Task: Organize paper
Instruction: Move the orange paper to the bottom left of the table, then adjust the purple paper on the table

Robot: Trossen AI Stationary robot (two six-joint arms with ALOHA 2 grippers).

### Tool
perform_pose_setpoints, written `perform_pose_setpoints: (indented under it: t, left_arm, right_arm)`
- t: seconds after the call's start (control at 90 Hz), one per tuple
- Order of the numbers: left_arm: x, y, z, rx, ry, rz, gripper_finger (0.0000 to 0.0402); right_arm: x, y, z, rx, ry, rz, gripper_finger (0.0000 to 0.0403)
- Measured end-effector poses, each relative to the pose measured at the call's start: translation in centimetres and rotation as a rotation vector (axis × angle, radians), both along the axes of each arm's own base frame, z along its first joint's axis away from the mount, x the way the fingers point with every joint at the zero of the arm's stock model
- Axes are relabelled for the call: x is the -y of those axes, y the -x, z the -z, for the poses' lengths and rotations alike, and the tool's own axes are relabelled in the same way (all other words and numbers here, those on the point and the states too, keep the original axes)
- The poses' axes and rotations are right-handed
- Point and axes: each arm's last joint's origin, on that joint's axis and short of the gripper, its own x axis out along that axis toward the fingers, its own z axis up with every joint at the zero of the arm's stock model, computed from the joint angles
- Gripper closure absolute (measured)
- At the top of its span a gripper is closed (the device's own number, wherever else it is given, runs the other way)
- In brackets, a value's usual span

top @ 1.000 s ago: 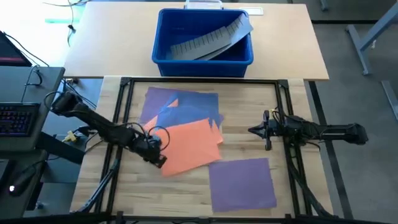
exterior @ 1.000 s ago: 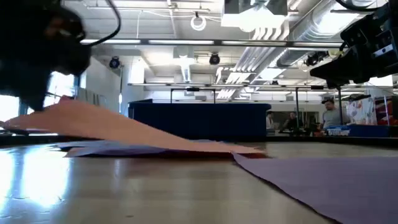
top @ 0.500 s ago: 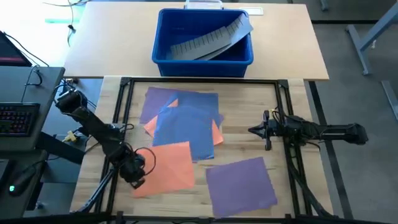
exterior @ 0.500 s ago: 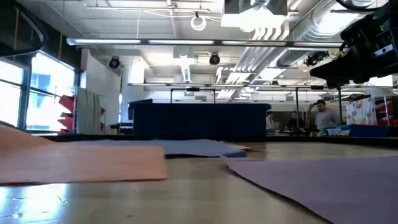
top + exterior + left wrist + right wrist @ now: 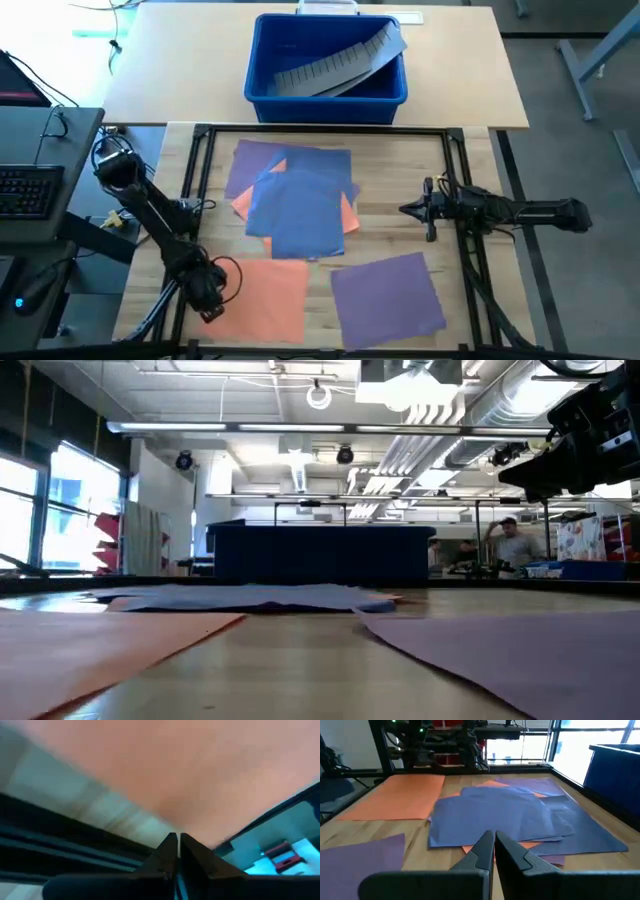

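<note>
left gripper (image 5: 208, 297): down at the near-left corner of the table, fingers pinched together on the left edge of the orange sheet (image 5: 262, 297). The left wrist view shows the two tips closed with orange paper right at them.
orange sheet: lies flat on the wooden table (image 5: 400, 215), near-left, just in front of the pile and apart from the purple one beside it.
pile of paper (image 5: 295, 198): middle of the table. A blue sheet (image 5: 297, 212) sits on top, purple and a bit of orange poke out under it.
purple sheet (image 5: 388, 292): on its own at the near-right, flat, slightly turned.
right gripper (image 5: 421, 209): hangs off to the right of the pile above the table, fingers clenched together on nothing, aimed at the stack.
blue bin (image 5: 327, 57): on the far table behind, with a grey ridged strip (image 5: 335, 65) leaning inside.
background: a couple of people in the room, far off in the low view.
</note>
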Motion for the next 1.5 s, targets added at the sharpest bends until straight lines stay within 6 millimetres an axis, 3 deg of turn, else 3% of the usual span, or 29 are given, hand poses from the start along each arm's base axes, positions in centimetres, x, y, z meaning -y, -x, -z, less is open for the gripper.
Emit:
perform_pose_setpoints:
  t: [0.378, 0.544, 0.7, 0.833, 0.944, 1.122, 1.333, 1.5]
  left_arm:
    - [-0.1, 0.0, 0.0, -0.076, -0.011, -0.066, 0.0390]
    - [0.3, -0.2, -3.4, -0.048, 0.102, -0.082, 0.0362]
    - [-0.8, -2.1, -7.4, 0.162, 0.150, -0.274, 0.0356]
    - [-3.5, -6.3, -8.8, 0.447, 0.073, -0.343, 0.0374]
    - [-5.8, -11.5, -9.2, 0.702, 0.010, -0.267, 0.0397]
    - [-8.4, -20.1, -9.3, 0.999, -0.138, -0.081, 0.0400]
    - [-8.0, -28.6, -8.9, 1.255, -0.278, 0.225, 0.0401]
    - [-5.8, -33.0, -6.9, 1.357, -0.276, 0.453, 0.0401]
  right_arm:
    - [0.0, 0.0, 0.0, 0.000, 0.000, 0.000, 0.0402]
    - [0.0, 0.0, 0.0, 0.000, 0.000, 0.000, 0.0402]
    - [0.0, 0.0, 0.0, 0.000, 0.000, 0.000, 0.0402]
    - [0.0, 0.0, 0.0, 0.000, 0.000, 0.000, 0.0402]
    - [0.0, 0.0, 0.0, 0.000, 0.000, 0.000, 0.0402]
    - [0.0, 0.0, 0.0, 0.000, 0.000, 0.000, 0.0402]
    - [0.0, 0.0, 0.0, 0.000, 0.000, 0.000, 0.0402]
    - [0.0, 0.0, 0.0, 0.000, 0.000, 0.000, 0.0402]
